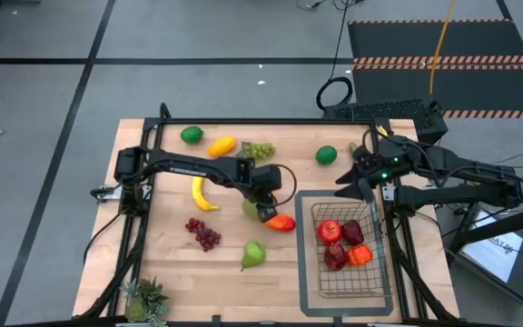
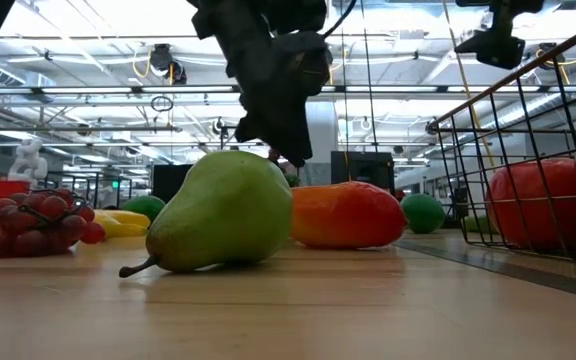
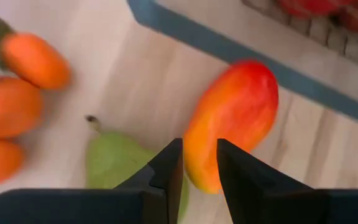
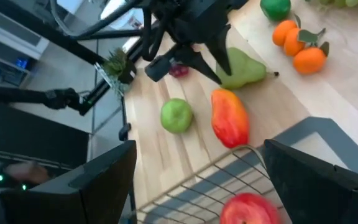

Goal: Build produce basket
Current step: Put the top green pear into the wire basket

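Note:
My left gripper (image 3: 199, 165) hangs over the middle of the table, its fingers pointing down and open by a narrow gap. It is just above the near edge of a red-orange mango (image 3: 232, 121) and beside a green pear (image 3: 114, 158). It touches neither. The mango (image 1: 281, 222) lies on its side next to the grey tray. The wire basket (image 1: 348, 286) stands on that tray and holds several red fruits (image 1: 339, 241). My right gripper (image 4: 197, 180) is wide open above the basket's far corner (image 4: 229, 168). A second pear (image 2: 223, 210) lies nearer the front edge.
Red grapes (image 1: 204, 233), a banana (image 1: 202, 193), two limes (image 1: 192, 135) (image 1: 326, 155), green grapes (image 1: 260, 150) and a yellow fruit (image 1: 221, 145) lie scattered on the wooden table. Oranges (image 3: 17, 93) lie near my left gripper. A spiky potted plant (image 1: 143, 298) stands at the near left corner.

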